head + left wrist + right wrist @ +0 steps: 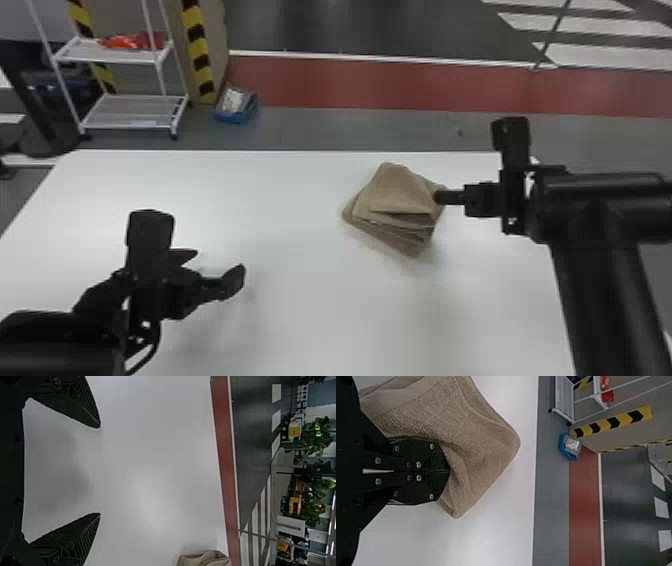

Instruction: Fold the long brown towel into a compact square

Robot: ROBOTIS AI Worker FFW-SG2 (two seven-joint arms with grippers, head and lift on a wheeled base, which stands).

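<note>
Right up against my right wrist cam, the right gripper (pixel 449 471) has its two fingers pressed together, tips tucked into the edge of the brown towel (pixel 400 192). Can't tell if there's actually cloth pinched between them. The towel itself sits just right of the middle of the white table (pixel 290 300), already in a thick, roughly square stack of layers. So I'd call the folding mostly done. Tidy it isn't, though: the layers fan out on the side facing me, and the lower ones poke past the top. What's left, I reckon, is getting the right fingers free without dragging a layer, then lining up the edges and patting it flat. The left gripper (pixel 100 470) hangs over the left part of the table, fingers spread wide with nothing in them, well apart from the towel. Beyond the table there's a white rack (pixel 132 112) on the floor.
</note>
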